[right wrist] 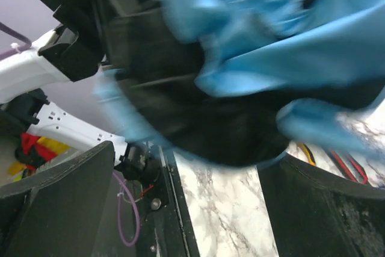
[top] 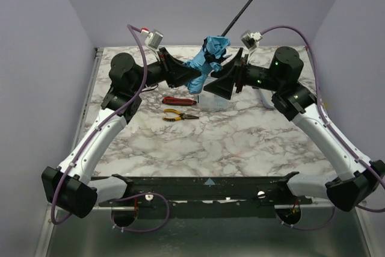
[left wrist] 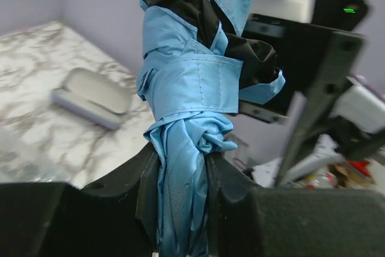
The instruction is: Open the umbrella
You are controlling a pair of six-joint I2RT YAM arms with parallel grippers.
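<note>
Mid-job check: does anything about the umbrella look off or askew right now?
Yes. The strap is still wrapped round the bunched canopy of the umbrella, although the black shaft already sticks out long, tilted up to the right. The left gripper clamps the crumpled fabric itself.

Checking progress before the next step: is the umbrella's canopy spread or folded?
Folded. The umbrella is bunched, its strap wrapped around the fabric, pinched in the left end effector.

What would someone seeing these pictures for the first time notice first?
The sky-blue umbrella, strapped shut, held in the air above the back of the marble table, its black shaft slanting up to the right. The left hand clamps its lower folds; the right hand gapes open beside it.
</note>
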